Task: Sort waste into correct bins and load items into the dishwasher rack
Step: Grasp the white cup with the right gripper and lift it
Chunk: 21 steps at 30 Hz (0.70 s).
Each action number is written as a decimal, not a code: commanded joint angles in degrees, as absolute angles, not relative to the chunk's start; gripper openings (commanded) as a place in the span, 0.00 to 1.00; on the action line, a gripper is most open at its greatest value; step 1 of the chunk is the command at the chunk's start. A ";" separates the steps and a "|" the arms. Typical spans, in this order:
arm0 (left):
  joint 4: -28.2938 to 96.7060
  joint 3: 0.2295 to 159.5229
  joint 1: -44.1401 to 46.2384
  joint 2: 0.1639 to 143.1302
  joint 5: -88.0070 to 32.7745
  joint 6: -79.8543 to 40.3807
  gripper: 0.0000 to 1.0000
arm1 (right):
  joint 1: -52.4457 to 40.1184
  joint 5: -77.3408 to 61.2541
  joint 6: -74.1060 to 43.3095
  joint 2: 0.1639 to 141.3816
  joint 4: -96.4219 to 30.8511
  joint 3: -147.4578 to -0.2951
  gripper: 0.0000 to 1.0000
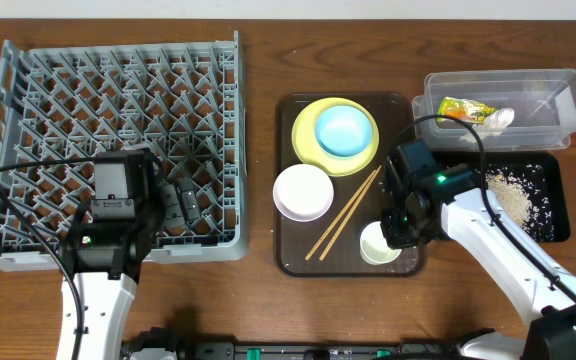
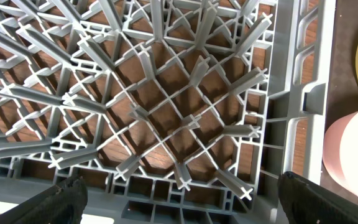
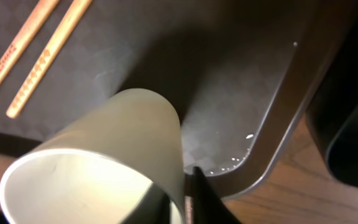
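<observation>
Nearest to me is the cup (image 3: 104,155), its mouth filling the lower left of my right wrist view. My right fingers (image 3: 202,199) are narrow, pinching its wall at the rim, seemingly one inside and one outside. The cup sits at the 5 o'clock corner of the brown tray (image 3: 278,112). The chopsticks (image 3: 42,50) lie just beyond at 11 o'clock; from overhead their long axis runs 7 to 1 o'clock. The rack (image 1: 28,110) lies at 9 o'clock from the cup, well apart across the desk (image 1: 258,60), so I judge the carry goes that way. My left fingers (image 2: 55,199) hang wide over the rack's near right corner, holding nothing. I can read no writing anywhere.
</observation>
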<state>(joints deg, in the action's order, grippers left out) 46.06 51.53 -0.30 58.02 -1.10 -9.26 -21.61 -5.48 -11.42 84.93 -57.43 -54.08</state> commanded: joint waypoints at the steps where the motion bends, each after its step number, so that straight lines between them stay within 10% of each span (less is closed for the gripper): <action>1: 46.02 52.73 -0.19 58.00 -0.82 -10.00 0.99 | -20.80 -4.95 -14.66 85.30 -56.55 -53.28 0.01; 10: 46.04 52.73 -0.19 58.00 -0.82 -10.00 0.99 | -17.80 -12.23 -14.20 84.99 -53.95 -58.15 0.01; 21: 45.36 52.73 -0.19 57.98 -1.21 -12.27 0.99 | -0.64 -54.76 -5.02 85.38 -46.96 -66.70 0.01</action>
